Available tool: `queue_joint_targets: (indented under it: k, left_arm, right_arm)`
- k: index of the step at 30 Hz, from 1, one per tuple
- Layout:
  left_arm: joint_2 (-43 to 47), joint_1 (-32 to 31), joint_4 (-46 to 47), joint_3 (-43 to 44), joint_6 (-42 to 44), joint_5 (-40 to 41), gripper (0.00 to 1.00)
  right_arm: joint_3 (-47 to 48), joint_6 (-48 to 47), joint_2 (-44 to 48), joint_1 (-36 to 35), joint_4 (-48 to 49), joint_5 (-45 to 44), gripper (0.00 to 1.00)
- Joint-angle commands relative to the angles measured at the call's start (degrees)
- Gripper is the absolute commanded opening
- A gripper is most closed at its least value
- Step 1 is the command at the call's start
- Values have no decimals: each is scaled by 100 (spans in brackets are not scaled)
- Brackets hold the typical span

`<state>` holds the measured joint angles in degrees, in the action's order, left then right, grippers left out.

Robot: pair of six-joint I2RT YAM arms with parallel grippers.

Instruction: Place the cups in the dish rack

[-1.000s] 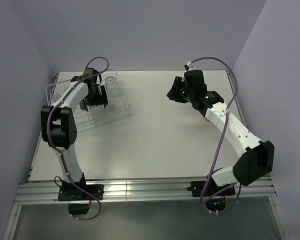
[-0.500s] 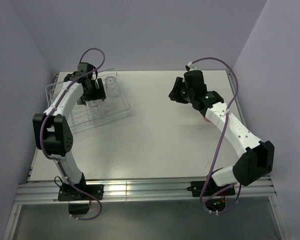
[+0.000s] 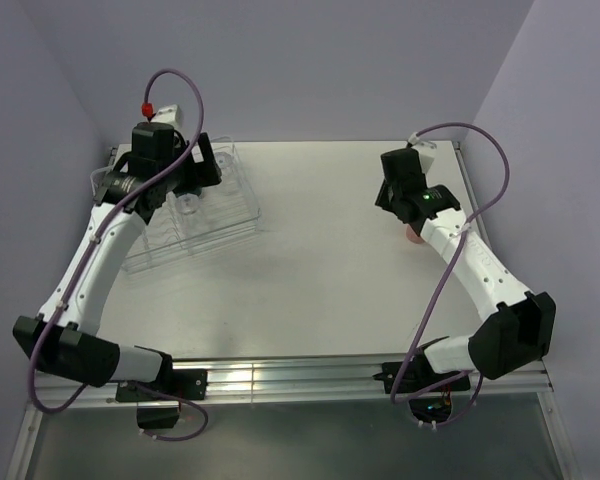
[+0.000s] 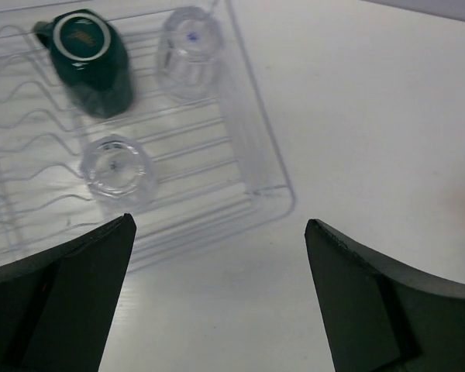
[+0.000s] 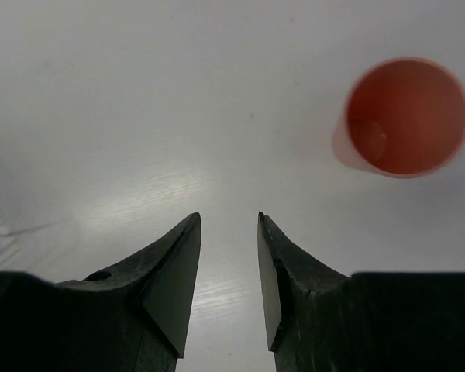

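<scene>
The see-through dish rack holds an upside-down dark green mug and two clear tumblers. My left gripper hangs high over the rack's near right corner, open with nothing between its fingers. In the top view the left gripper is above the rack. A salmon-pink cup stands on the table ahead and to the right of my right gripper. That gripper is partly open and empty. From above, the pink cup peeks out beside the right gripper.
The white table is boxed in by lilac walls at the back and both sides. A metal rail runs along the near edge by the arm bases. The rack sits skewed at the table's far left.
My left arm has lifted up and back from inside the rack, still open. My right gripper has swung right and turned downward, closer to the salmon-pink cup.
</scene>
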<state>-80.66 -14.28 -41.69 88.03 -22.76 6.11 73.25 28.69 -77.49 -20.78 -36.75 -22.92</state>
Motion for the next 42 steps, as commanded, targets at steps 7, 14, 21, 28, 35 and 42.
queue_joint_targets:
  k: [7, 14, 21, 28, 35, 42]
  left_arm:
    - [815, -312, 706, -584, -97, -848, 99]
    - [833, -338, 838, -778, -88, -1112, 99]
    - [850, -365, 865, -805, -79, -1094, 99]
    - [789, -400, 856, -805, -88, -1068, 99]
    - [763, -444, 865, -840, -88, -1042, 99]
    - [736, -470, 856, -857, -70, -1015, 99]
  right_arm:
    - [-233, 111, -222, 1320, -131, -179, 42]
    - [22, 146, -942, 1760, 36, 14, 41]
    - [250, 216, -1470, 1946, 230, 305, 40]
    - [207, 216, -1295, 1946, 265, 262, 40]
    - [373, 129, -1469, 1946, 274, 332, 40]
    - [620, 102, -1831, 1946, 204, 341, 40]
